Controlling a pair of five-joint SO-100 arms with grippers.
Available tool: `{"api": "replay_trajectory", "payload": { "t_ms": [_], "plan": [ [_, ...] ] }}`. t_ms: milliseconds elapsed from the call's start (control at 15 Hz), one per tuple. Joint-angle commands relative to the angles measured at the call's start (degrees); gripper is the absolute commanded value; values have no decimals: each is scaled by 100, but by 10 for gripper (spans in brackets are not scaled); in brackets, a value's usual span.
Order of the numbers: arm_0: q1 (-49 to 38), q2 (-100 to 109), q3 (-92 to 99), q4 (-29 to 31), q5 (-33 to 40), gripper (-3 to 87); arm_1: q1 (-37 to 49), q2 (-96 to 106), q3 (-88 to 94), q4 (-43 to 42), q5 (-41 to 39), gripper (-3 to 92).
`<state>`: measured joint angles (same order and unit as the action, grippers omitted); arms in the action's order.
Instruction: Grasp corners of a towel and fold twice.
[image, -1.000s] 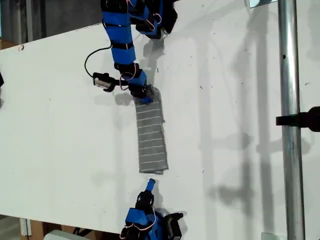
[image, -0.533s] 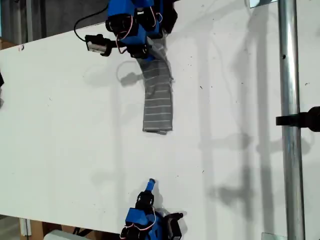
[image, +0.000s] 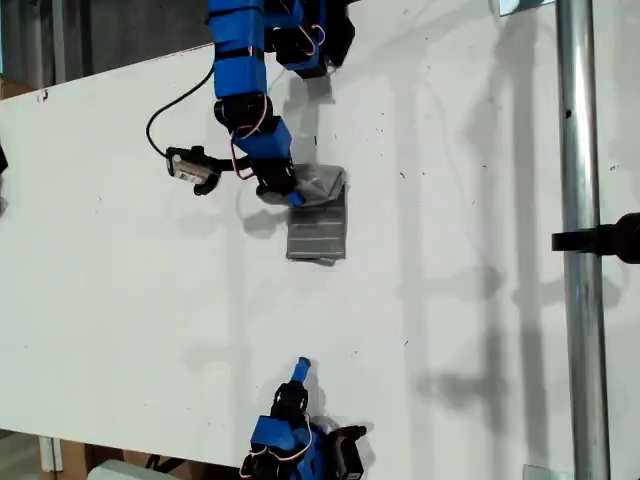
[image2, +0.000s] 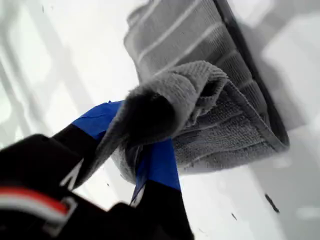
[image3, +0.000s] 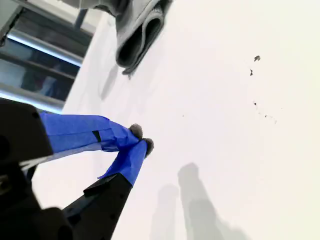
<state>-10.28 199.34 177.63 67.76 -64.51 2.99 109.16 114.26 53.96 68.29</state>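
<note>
Much bare table (image: 480, 330) around towel (image: 318, 232)

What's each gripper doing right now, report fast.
My first gripper: closed on the towel, pinching a bunched edge.
My second gripper: closed, holding nothing, apart from the towel.

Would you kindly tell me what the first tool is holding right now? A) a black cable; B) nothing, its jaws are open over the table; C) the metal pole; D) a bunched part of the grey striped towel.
D: in the first wrist view my first tool is shut on a bunched fold of the towel.
</note>
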Motion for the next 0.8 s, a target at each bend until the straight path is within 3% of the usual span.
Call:
{"api": "replay_trajectory", "payload": {
  "t_ms": [0, 67, 133, 200, 400, 467, 533, 667, 733],
  "plan": [
    [-158, 18, 44, 35, -9, -13, -26, -1406, -1248, -475, -114, -2],
    [-149, 18, 44, 35, -18, -12, 18, -1969, -1591, -448, -193, 3],
    [-149, 18, 44, 44, -18, -12, 18, -2320, -2048, -202, -352, 269],
    [-149, 18, 44, 44, -18, -12, 18, -2470, -2540, 44, -729, 461],
    [-167, 18, 44, 26, 0, -11, 176, -1591, -2241, -817, -1512, 538],
    [-167, 18, 44, 26, 0, -12, 378, -1257, -1995, -967, -1564, 538],
    [-167, 18, 44, 26, 0, -12, 571, -949, -1784, -791, -1573, 435],
    [-123, 18, 44, 97, -53, -14, 1063, -158, -853, 483, -1063, -1],
    [-132, 18, 44, 141, -149, -15, 1169, 387, -211, 1011, -853, -1]
  ]
}}
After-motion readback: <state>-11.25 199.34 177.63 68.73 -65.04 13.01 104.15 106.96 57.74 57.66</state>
